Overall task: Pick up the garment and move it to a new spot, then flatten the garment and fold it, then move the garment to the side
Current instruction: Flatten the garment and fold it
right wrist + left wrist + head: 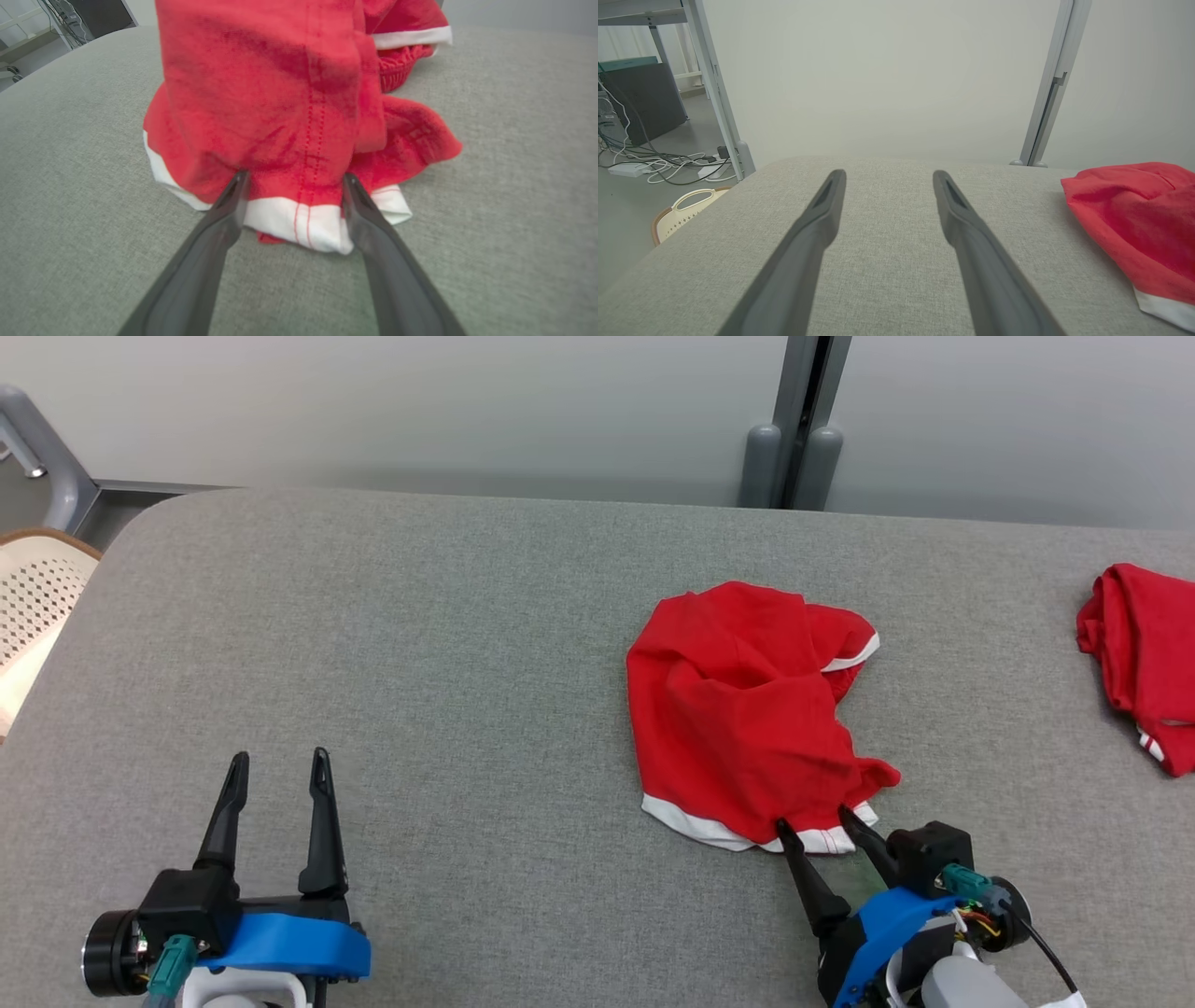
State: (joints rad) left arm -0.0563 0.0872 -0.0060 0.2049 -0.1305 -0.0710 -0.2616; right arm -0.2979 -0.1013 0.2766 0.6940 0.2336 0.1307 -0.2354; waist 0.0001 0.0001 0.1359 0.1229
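The right gripper (pixel 812 817), its jaws spread with nothing clamped, straddles the white hem band (pixel 289 219) at the near edge of the crumpled red fabric garment (pixel 738 709); a good grasp likely means pushing slightly deeper so several layers are pinched before closing. The garment lies bunched right of centre on the grey cloth-covered table (pixel 420 644), while the left gripper (pixel 280 756) hovers parted and empty at the near left.

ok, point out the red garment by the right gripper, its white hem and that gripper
red garment (pixel 738 709), head view, middle of the crumpled red body
white hem (pixel 271 217), right wrist view, white band between the two fingers
right gripper (pixel 812 817), head view, midway between its fingertips, at the hem
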